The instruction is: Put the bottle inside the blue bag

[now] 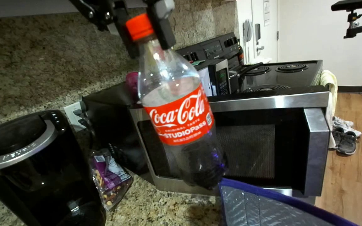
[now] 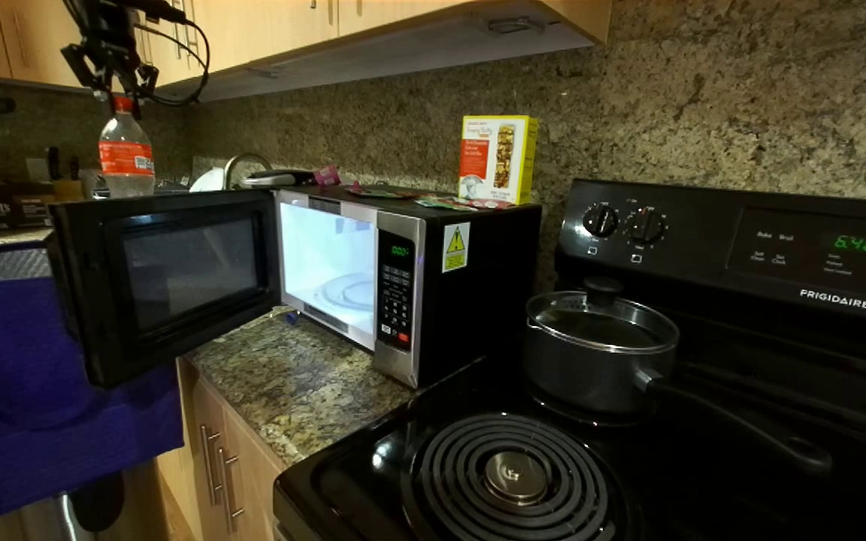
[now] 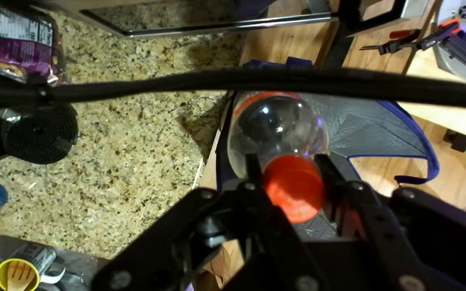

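Your hand (image 3: 289, 163) pinches the bottle (image 1: 179, 116) by its top; it hangs bottom down, with the bag (image 3: 372, 125) open below, right of the wrist view's middle.

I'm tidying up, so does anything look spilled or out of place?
Yes: the microwave door stands wide open, its lit interior showing. That seems odd, since the task only puts the bottle into the blue bag. I see no spill.
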